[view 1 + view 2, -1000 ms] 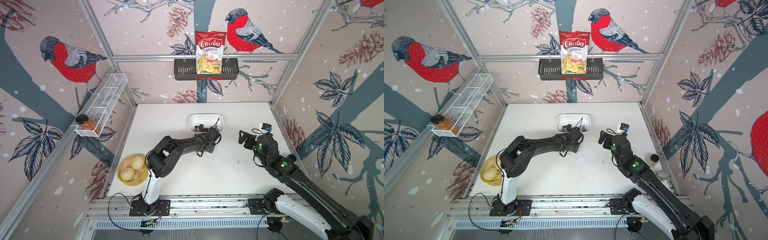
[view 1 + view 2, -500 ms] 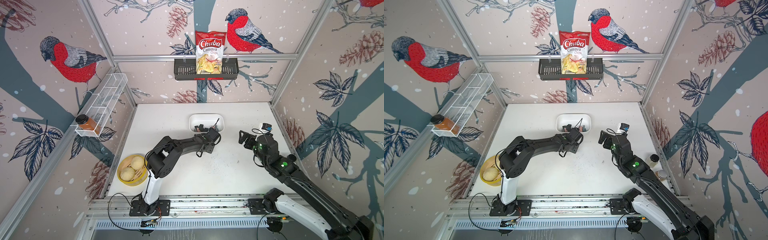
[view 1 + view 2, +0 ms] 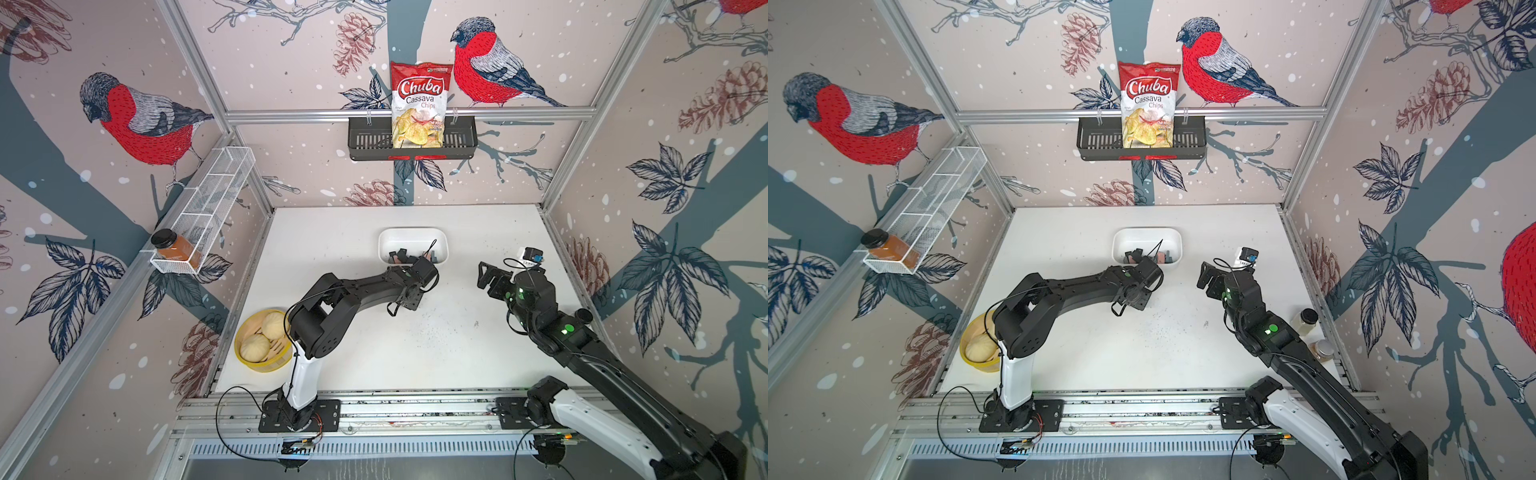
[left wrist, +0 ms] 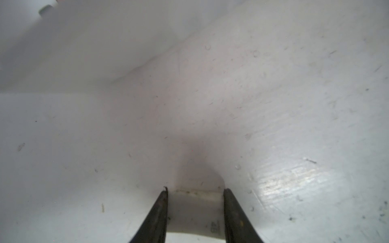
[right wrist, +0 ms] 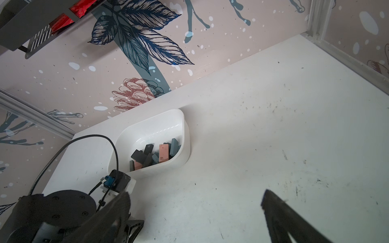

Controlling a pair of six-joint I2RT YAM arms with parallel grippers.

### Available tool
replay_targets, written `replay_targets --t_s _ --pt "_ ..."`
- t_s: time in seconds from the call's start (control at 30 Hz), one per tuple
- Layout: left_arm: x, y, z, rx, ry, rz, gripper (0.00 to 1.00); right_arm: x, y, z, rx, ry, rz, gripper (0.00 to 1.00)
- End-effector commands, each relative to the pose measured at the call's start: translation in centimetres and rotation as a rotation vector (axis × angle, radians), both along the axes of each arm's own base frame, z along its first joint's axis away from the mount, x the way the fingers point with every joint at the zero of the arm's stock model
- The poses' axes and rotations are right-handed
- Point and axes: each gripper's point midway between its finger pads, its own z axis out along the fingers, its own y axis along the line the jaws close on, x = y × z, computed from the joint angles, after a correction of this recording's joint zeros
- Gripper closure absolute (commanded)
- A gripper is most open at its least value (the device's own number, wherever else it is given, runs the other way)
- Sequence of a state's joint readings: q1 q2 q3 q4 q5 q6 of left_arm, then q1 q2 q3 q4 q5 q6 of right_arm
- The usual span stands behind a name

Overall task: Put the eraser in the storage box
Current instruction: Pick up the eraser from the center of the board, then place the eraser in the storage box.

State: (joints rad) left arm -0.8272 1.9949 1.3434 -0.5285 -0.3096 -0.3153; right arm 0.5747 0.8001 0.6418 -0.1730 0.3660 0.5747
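A white eraser marked 4B sits between the two black fingers of my left gripper, which is shut on it low over the table. The blurred white wall of the storage box rises just beyond it. In both top views the left gripper is at the near edge of the storage box, its fingertips hidden under the wrist. Several black, grey and pink erasers lie in the storage box. My right gripper hangs open and empty to the right of the box.
A yellow bowl of buns stands by the left arm's base. Two jars stand at the table's right edge. On the walls hang a black slotted basket with a chips bag and a white wire rack with a bottle.
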Motion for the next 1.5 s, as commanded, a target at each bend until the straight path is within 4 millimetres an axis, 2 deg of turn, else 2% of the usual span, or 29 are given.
replay_targets --t_s 0.0,0.27,0.5,1.1,1.3,1.47 --pt "0.1 0.6 0.8 0.018 -0.006 0.006 0.6 0.2 0.0 0.5 0.018 -0.024 -0.008 0.0" --pt "0.8 0.2 2.1 0.001 -0.03 0.011 0.6 0.3 -0.1 0.4 0.016 -0.023 -0.007 0.0" --pt "0.5 0.5 1.1 -0.001 -0.018 0.026 0.6 0.2 -0.1 0.3 0.017 -0.021 -0.005 0.0" --pt "0.9 -0.5 2.1 -0.062 -0.04 0.043 0.6 0.4 -0.1 0.4 0.021 -0.02 0.0 0.0" --pt "1.7 -0.9 3.3 -0.068 -0.063 0.043 0.6 0.4 -0.2 0.3 0.02 -0.017 0.0 0.0" --pt "2.8 -1.7 5.4 -0.083 -0.1 0.031 0.6 0.4 -0.2 0.3 0.022 -0.017 -0.001 0.0"
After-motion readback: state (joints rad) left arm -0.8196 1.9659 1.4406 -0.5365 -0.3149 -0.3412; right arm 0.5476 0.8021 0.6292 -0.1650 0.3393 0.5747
